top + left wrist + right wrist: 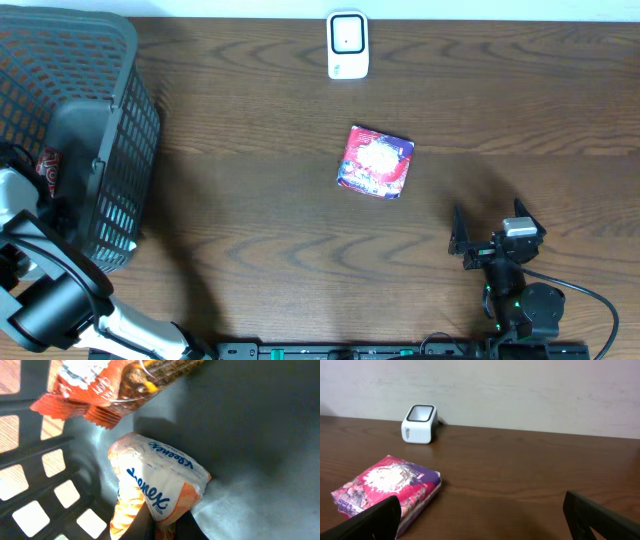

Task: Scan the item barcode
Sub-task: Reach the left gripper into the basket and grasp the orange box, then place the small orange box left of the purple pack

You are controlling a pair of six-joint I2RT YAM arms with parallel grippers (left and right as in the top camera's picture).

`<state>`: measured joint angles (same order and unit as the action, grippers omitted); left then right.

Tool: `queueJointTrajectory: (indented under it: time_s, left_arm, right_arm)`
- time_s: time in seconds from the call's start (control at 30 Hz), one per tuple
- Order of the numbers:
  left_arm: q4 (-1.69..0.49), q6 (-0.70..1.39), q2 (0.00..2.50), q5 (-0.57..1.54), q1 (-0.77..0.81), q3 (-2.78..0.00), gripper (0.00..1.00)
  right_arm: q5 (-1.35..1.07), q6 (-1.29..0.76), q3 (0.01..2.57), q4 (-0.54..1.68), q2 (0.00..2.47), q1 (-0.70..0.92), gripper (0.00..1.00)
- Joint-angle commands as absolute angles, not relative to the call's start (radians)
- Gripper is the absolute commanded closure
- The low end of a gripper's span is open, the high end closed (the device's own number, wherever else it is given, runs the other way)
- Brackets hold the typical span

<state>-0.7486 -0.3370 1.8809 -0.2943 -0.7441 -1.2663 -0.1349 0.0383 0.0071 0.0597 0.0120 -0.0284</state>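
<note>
Tissue pack (162,482) clamped in left gripper (151,524) jaws inside basket (128,110); right gripper (480,510) jaws wide apart, empty, near pink packet (387,485).

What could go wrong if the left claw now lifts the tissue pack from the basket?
The left claw pinches the middle of the orange-and-white plastic Kleenex tissue pack, but it might slip free on lifting. The orange crinkly snack wrapper lies close beside it in the grey plastic mesh basket and could snag or get dragged along.
</note>
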Motion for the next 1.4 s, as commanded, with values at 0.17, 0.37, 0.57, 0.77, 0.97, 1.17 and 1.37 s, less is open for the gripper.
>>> queueJointTrajectory:
  time_s: [0.17, 0.37, 0.57, 0.77, 0.97, 1.17, 1.37]
  left_arm:
    - [-0.703, -0.317, 1.622, -0.115, -0.522, -1.462, 0.92]
    - [-0.577, -0.317, 1.396, -0.104, -0.302, -1.548, 0.93]
    - [-0.471, -0.287, 1.210, -0.104, -0.050, -1.549, 0.93]
    - [-0.508, 0.202, 1.256, -0.104, 0.200, -1.536, 0.93]
    - [-0.566, 0.406, 1.497, -0.096, 0.394, -1.535, 0.93]
    - [-0.607, 0.406, 1.744, -0.097, 0.518, -1.535, 0.92]
    - [-0.632, 0.406, 1.940, -0.023, 0.558, -1.535, 0.92]
  right_arm:
    - [-0.138, 0.050, 0.006, 0.064, 0.007, -0.022, 0.01]
    - [-0.138, 0.050, 0.006, 0.063, 0.007, -0.022, 0.01]
    - [-0.138, 0.050, 0.006, 0.063, 0.007, -0.022, 0.01]
    - [-0.138, 0.050, 0.006, 0.063, 0.007, -0.022, 0.01]
    - [-0.138, 0.050, 0.006, 0.063, 0.007, -0.022, 0.01]
    - [-0.138, 0.050, 0.006, 0.063, 0.007, -0.022, 0.01]
    - [-0.138, 0.050, 0.006, 0.063, 0.007, -0.022, 0.01]
